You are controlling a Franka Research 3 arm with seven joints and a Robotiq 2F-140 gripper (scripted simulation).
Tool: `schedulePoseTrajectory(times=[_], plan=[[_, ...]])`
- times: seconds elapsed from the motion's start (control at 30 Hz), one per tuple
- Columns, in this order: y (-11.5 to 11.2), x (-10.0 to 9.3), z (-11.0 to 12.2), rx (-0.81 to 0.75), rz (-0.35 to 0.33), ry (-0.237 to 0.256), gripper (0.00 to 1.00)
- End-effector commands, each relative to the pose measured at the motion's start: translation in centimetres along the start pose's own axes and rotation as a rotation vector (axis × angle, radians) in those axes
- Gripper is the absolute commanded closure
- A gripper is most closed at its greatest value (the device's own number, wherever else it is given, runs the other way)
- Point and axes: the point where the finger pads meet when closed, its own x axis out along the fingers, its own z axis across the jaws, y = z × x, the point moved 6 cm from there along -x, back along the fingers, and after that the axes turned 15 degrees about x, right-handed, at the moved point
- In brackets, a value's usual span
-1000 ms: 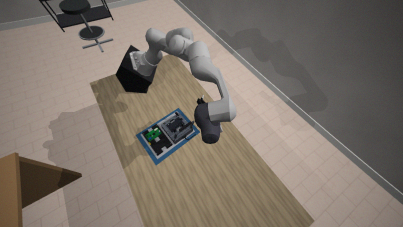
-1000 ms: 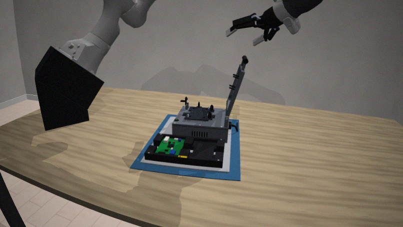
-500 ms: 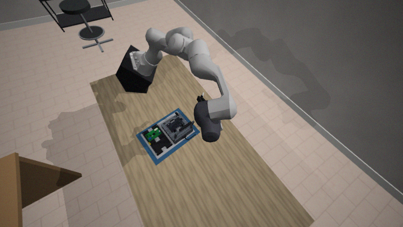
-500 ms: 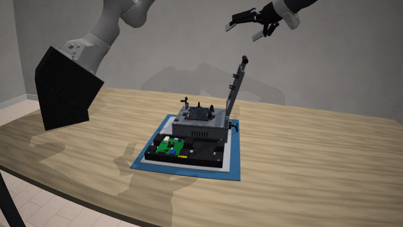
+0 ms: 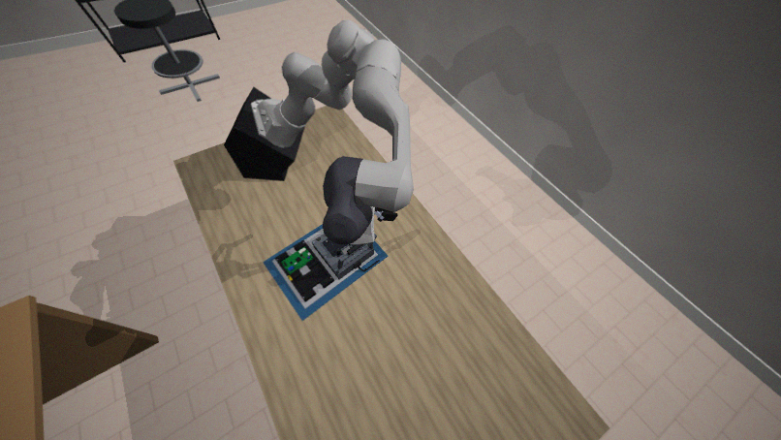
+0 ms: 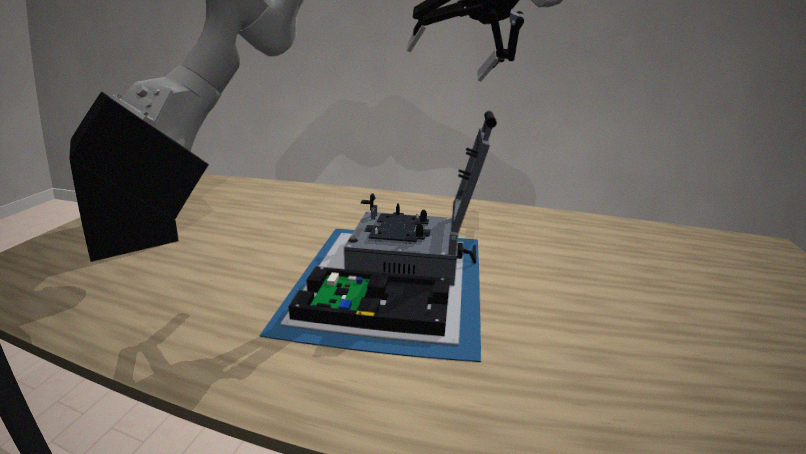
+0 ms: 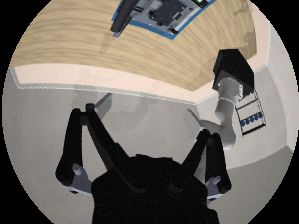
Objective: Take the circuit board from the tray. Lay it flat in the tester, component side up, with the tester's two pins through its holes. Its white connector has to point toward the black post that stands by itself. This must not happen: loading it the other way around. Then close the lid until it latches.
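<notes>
The jaws stand wide apart with nothing between them, the gripper [image 6: 452,49] hanging high above the tester [image 6: 401,248], well clear of it. In the wrist view its two fingers spread to either side, pointing toward the wall and the far edge of the table [image 7: 60,35].

Below, the lid [image 6: 470,169] stands open, raised steeply at the tester's right side, a small black knob at its top end. The tester's bed lies uncovered, with short black posts and pins rising from it; which post stands alone is hard to tell at this size.

The board [image 6: 340,292] lies in the left part of the black tray [image 6: 394,315], just in front of the tester, green side up, its white connector [image 6: 333,277] at the far left corner. Tray and tester sit together on a pale plate on a blue mat [image 6: 468,349].

From the top view the arm [image 5: 382,109] arcs over the table from its black base [image 5: 254,152] at the far left corner, its wrist covering much of the tester.
</notes>
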Motion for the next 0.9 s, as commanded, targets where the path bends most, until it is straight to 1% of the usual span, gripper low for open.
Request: schedulePoseTrajectory(times=[0.0, 0.07, 0.1, 0.13, 0.17, 0.23, 0.27, 0.33, 0.37, 0.47, 0.5, 0.53, 0.57, 0.63, 0.67, 0.7, 0.73, 0.8, 0.83, 0.87], plan=[[4.7, -1.3, 1.8, -0.052, 0.128, 0.139, 0.00], [4.7, -1.3, 1.8, -0.052, 0.128, 0.139, 0.00], [6.8, -1.9, 3.3, -0.026, 0.173, 0.189, 0.00], [6.8, -1.9, 3.3, -0.026, 0.173, 0.189, 0.00], [8.9, -2.6, 4.9, 0.000, 0.219, 0.241, 0.00], [8.9, -2.6, 4.9, 0.000, 0.219, 0.241, 0.00], [11.1, -3.3, 6.5, 0.027, 0.265, 0.292, 0.00], [11.1, -3.3, 6.5, 0.027, 0.265, 0.292, 0.00], [13.2, -3.9, 8.1, 0.054, 0.312, 0.345, 0.00], [13.2, -3.9, 8.1, 0.054, 0.312, 0.345, 0.00], [15.3, -4.5, 9.6, 0.080, 0.357, 0.395, 0.00], [15.3, -4.5, 9.6, 0.080, 0.357, 0.395, 0.00], [17.3, -5.0, 11.1, 0.105, 0.399, 0.441, 0.00], [17.3, -5.0, 11.1, 0.105, 0.399, 0.441, 0.00], [19.1, -5.5, 12.3, 0.127, 0.437, 0.485, 0.00], [19.1, -5.5, 12.3, 0.127, 0.437, 0.485, 0.00], [20.6, -5.9, 13.4, 0.148, 0.471, 0.521, 0.00], [20.6, -5.9, 13.4, 0.148, 0.471, 0.521, 0.00], [21.9, -6.2, 14.3, 0.163, 0.497, 0.551, 0.00], [21.9, -6.2, 14.3, 0.163, 0.497, 0.551, 0.00]])
